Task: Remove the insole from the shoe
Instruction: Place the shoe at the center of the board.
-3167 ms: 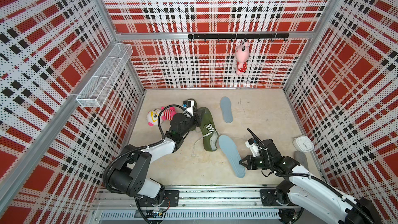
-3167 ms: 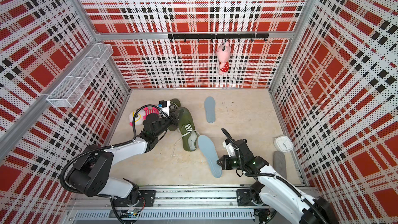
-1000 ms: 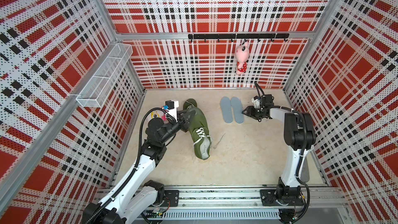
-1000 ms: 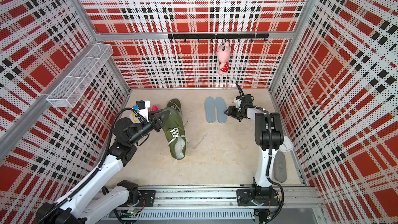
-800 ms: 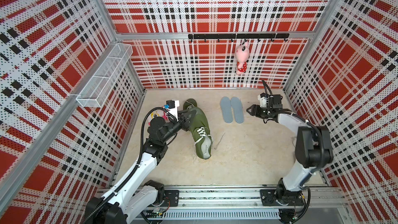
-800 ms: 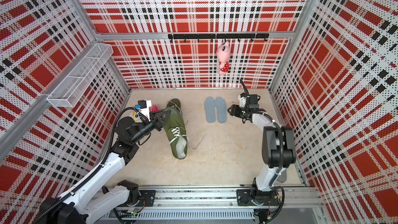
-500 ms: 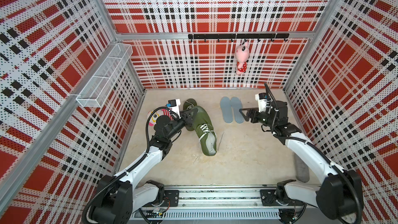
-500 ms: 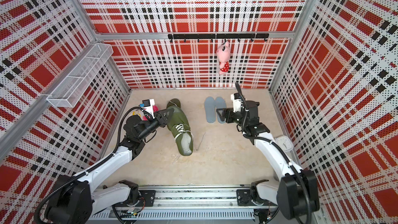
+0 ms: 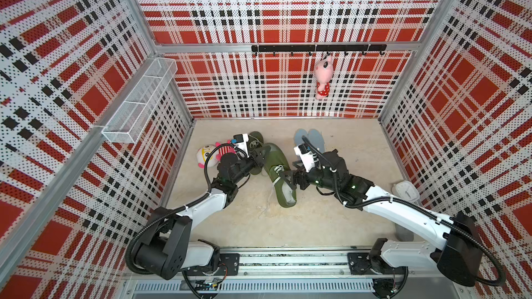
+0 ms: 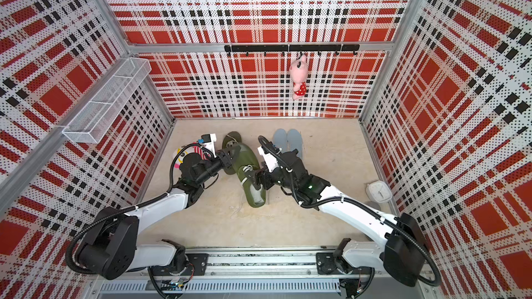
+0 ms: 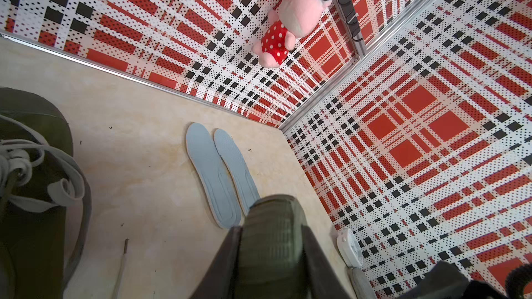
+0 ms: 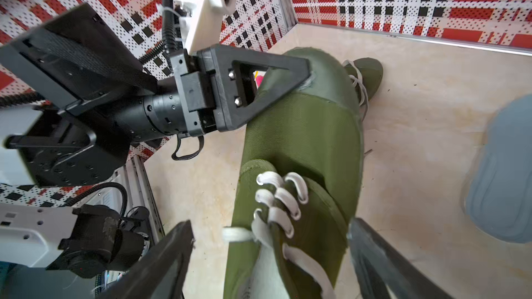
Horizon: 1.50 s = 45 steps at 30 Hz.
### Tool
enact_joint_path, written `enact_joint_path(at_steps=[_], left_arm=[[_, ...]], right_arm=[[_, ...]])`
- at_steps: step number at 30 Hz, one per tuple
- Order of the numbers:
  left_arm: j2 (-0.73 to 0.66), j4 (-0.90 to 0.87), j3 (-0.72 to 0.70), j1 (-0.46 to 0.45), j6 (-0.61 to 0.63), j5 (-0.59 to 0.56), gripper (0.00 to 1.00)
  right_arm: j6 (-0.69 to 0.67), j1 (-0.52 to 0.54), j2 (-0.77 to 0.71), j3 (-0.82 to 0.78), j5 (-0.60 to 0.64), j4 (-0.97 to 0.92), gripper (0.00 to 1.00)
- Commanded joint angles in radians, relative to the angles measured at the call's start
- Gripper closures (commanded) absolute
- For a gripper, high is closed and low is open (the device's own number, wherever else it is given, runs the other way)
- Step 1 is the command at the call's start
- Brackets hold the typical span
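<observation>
A green lace-up shoe (image 9: 277, 168) (image 10: 249, 168) is held above the floor left of centre, toe toward the back. My left gripper (image 9: 260, 155) (image 11: 272, 254) is shut on the shoe's toe (image 12: 290, 87). My right gripper (image 9: 289, 181) (image 12: 270, 254) stands open, one finger on each side of the laced part near the shoe's mouth. Two grey-blue insoles (image 9: 312, 138) (image 11: 213, 174) lie side by side on the floor at the back, partly hidden by the right arm in both top views. The shoe's mouth shows pale inside; I cannot tell what fills it.
A second green shoe (image 9: 256, 139) lies behind the left gripper. A striped plush toy (image 9: 210, 155) sits by the left wall, and a white clock (image 9: 407, 192) by the right wall. On the back rail hangs a pink plush (image 9: 322, 80). The left wall carries a wire basket (image 9: 138, 104).
The right arm has swung from the insoles at the back up to the shoe, its jaws opening wider. The left arm kept its hold on the shoe.
</observation>
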Motion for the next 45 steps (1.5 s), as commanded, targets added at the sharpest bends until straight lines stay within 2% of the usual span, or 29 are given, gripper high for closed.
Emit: enact_joint_path(at_steps=[1,5,7,9,15,16,21,23,26,31,32,38,45], left_arm=[[0.003,0.093,0.042,-0.009,-0.028,-0.026,1.0],[0.01,0.093,0.042,-0.009,-0.026,-0.04,1.0],[0.011,0.094,0.04,-0.009,-0.025,-0.045,1.0],[0.016,0.093,0.037,-0.009,-0.026,-0.051,1.0],[0.017,0.097,0.034,-0.007,-0.026,-0.057,1.0],[0.013,0.097,0.033,-0.006,-0.023,-0.055,0.96],[-0.042,0.097,0.014,0.019,0.003,-0.044,0.68],[-0.087,0.096,-0.004,0.042,0.014,-0.033,0.54],[-0.188,0.069,-0.033,0.086,0.046,-0.034,0.27],[-0.357,-0.086,-0.03,0.183,0.126,-0.07,0.09],[-0.391,-0.111,-0.032,0.207,0.134,-0.08,0.01],[-0.564,-0.272,-0.049,0.322,0.171,-0.154,0.02],[-0.648,-0.433,-0.053,0.374,0.217,-0.167,0.02]], right_arm=[[-0.02,0.023,0.056,0.042,0.098,-0.034,0.15],[-0.014,0.036,0.117,0.074,0.099,-0.069,0.28],[-0.005,0.041,0.133,0.08,0.092,-0.074,0.37],[0.004,0.043,0.142,0.081,0.095,-0.083,0.49],[0.024,0.043,0.132,0.087,0.105,-0.097,0.97],[0.024,0.043,0.126,0.092,0.108,-0.096,1.0],[0.026,0.043,0.106,0.127,0.135,-0.12,1.0],[0.026,0.043,0.101,0.14,0.143,-0.131,1.0],[0.028,0.038,0.101,0.167,0.163,-0.153,1.0],[0.041,-0.006,0.124,0.245,0.175,-0.209,1.0],[0.053,-0.024,0.132,0.264,0.163,-0.218,1.0],[0.103,-0.093,0.234,0.375,0.142,-0.235,1.0],[0.171,-0.143,0.43,0.503,0.134,-0.164,1.0]])
